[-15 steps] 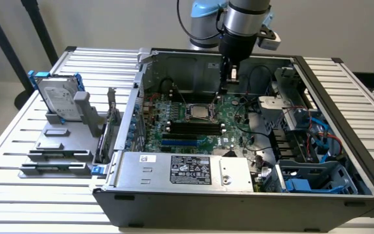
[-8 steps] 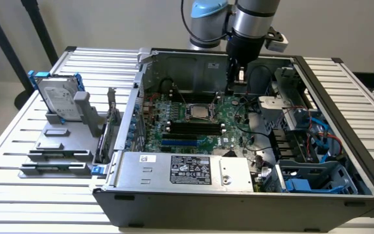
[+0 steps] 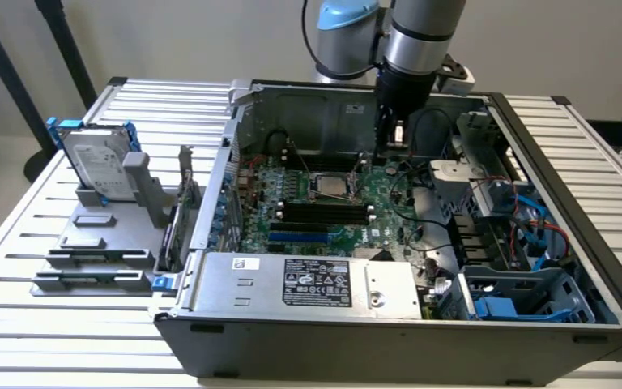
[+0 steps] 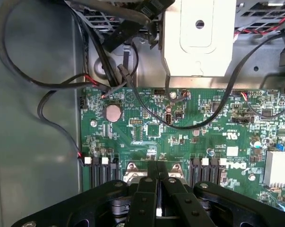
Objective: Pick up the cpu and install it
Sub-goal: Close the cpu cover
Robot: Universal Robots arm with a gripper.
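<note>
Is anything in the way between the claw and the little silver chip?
Nothing that I can see. The shut claw hangs just above the green board, close beside the silver chip in its metal frame. The black cables cross another part of the board, not between them.

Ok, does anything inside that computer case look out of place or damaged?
Nothing stands out. The motherboard lies flat in the case, the cpu looks to sit square on it, and the shut gripper hangs close above.
</note>
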